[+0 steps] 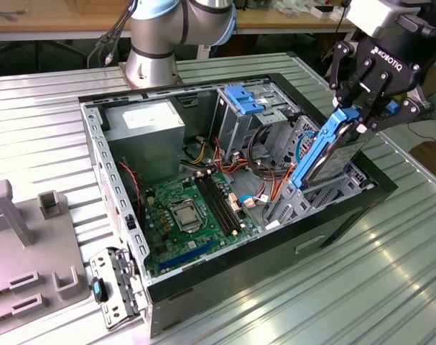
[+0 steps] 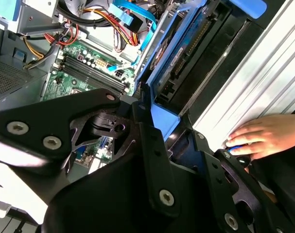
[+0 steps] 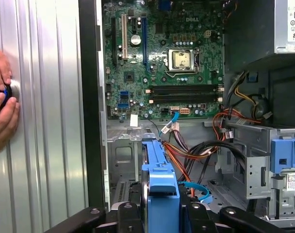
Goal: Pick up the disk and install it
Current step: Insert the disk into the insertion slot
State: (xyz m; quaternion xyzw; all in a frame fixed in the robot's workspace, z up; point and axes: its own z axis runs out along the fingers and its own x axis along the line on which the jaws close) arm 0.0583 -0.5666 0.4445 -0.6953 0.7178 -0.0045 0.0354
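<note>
The disk point(image 1: 324, 154), a dark drive in a bright blue carrier, hangs tilted over the open computer case point(image 1: 106, 180), its lower end dipping into the metal drive bay point(image 1: 314, 194) at the exterior view's right. My gripper point(image 1: 358, 118) is shut on the disk's upper end. In the first wrist view the blue carrier point(image 3: 159, 177) runs out from between my black fingers point(image 3: 125, 216), above the bay floor. The second wrist view looks along the disk point(image 2: 179, 58) with its connector edge showing.
Inside the case are the green motherboard point(image 1: 189, 215), a grey power supply point(image 1: 146, 129), a paler blue bracket point(image 1: 243, 97) and loose cables point(image 3: 200, 150). A person's hand point(image 2: 261, 136) rests on the ribbed metal table beside the case. A grey fixture point(image 1: 24, 244) stands at the exterior view's left.
</note>
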